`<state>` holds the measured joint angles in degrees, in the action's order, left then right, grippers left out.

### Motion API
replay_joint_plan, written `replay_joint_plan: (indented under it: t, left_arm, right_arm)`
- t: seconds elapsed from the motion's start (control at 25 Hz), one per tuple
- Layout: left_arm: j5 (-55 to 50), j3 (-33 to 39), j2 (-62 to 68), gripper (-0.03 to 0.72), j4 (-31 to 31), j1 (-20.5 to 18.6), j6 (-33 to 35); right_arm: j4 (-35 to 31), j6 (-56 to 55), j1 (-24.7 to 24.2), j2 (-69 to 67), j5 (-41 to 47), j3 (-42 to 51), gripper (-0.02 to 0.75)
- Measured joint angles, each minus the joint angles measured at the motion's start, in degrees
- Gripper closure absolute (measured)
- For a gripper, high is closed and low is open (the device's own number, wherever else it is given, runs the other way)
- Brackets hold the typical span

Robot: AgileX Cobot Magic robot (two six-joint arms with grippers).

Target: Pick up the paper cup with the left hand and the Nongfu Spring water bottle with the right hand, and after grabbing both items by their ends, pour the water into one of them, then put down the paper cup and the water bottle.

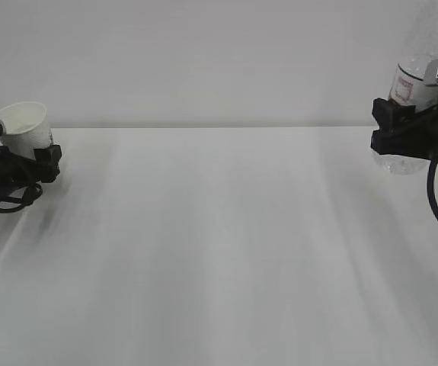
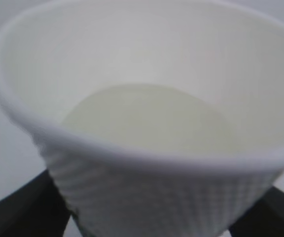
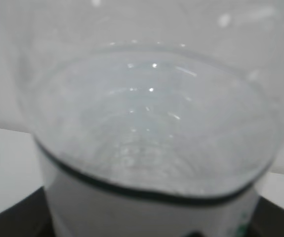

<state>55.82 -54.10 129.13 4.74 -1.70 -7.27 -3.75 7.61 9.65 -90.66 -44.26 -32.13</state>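
At the far left of the frame the paper cup [image 1: 23,127] sits tilted between the fingers of the left claw [image 1: 28,162], on the counter [image 1: 219,244]. Whether that claw grips it, I cannot tell.

At the upper right the right claw [image 1: 401,130] is clamped on the Nongfu Spring water bottle [image 1: 420,84], held high.

Only the bottle is picked up; no stream shows, and setting both down seems left.

The red-and-white label is unreadable.
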Motion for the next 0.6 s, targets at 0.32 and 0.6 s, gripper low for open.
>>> replay_joint_plan:
  t: [0.32, 0.6]
  left_arm:
    - [-0.73, 3.01, -3.46, 0.017, 0.0, 0.0, 0.0]
    - [0.25, 8.88, -5.6, 0.022, 0.0, 0.0, 0.0]
  right_arm:
    - [0.0, -0.09, 0.0, 0.0, 0.09, 0.0, 0.272]
    - [0.0, -0.09, 0.0, 0.0, 0.09, 0.0, 0.272]
